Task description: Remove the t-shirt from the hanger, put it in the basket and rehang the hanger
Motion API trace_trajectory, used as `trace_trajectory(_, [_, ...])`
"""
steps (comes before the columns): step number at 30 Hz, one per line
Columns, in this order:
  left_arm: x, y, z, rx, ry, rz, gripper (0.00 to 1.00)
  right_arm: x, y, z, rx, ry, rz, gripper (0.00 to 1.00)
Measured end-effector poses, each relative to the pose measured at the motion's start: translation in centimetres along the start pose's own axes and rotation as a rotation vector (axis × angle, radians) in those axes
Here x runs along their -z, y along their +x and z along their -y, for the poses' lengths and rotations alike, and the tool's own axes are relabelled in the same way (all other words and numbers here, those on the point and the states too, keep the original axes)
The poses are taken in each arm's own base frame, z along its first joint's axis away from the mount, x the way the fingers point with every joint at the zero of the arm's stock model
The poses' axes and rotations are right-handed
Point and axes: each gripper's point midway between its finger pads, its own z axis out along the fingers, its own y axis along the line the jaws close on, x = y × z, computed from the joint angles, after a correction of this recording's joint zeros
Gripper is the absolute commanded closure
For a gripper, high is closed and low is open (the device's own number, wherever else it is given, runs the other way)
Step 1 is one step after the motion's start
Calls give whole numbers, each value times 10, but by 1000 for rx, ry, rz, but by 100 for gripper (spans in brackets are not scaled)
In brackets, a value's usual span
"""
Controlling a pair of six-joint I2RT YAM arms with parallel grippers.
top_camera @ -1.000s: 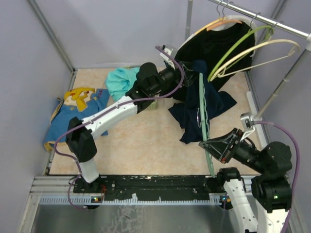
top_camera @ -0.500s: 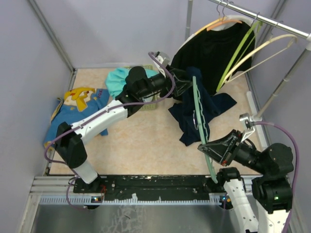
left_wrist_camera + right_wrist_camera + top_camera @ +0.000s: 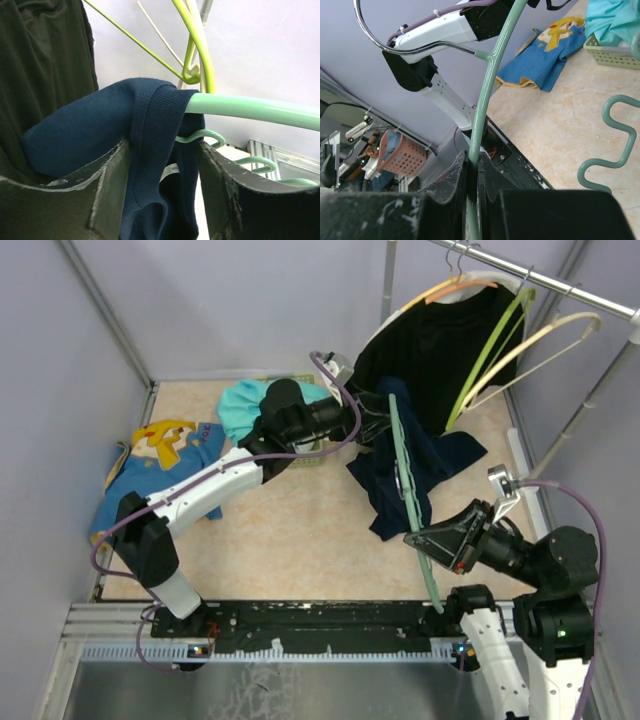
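Observation:
A navy t-shirt [image 3: 400,465] hangs bunched over the far end of a mint green hanger [image 3: 410,495], which is held roughly level. My left gripper [image 3: 378,418] is at that far end. In the left wrist view its fingers [image 3: 107,185] stand apart on either side of the t-shirt's [image 3: 150,130] ribbed collar where it wraps the hanger bar [image 3: 250,107]; a gap shows at the right finger. My right gripper [image 3: 432,540] is shut on the hanger's nearer part, its fingers [image 3: 457,175] pinching the thin green rod [image 3: 487,95].
A black shirt [image 3: 440,330] on an orange hanger hangs from the metal rail [image 3: 560,285], beside an empty lime hanger [image 3: 490,340] and a cream one [image 3: 530,345]. A teal garment [image 3: 245,405] lies in a green basket [image 3: 610,50]. A blue and yellow garment [image 3: 160,465] lies at the left wall.
The hanger's far end and the shirt have shifted left with my left gripper. The left arm's elbow has swung left. The empty hangers on the rail have swung.

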Motion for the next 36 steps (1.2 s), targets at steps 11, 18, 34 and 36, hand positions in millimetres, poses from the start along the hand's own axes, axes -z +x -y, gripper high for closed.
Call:
trace_trajectory(11, [-1, 2, -20, -41, -93, 3, 79, -4, -3, 3, -21, -2, -12, 100])
trace_trajectory(18, [-11, -7, -36, -62, -158, 21, 100, -4, -2, 3, -21, -1, -14, 100])
trace_trajectory(34, [-39, -20, -98, 75, -442, 56, 100, 5, 8, -2, 1, 15, -36, 100])
trace_trajectory(36, [-36, -7, -99, 91, -449, 37, 100, 7, 1, -10, 30, 17, -8, 100])
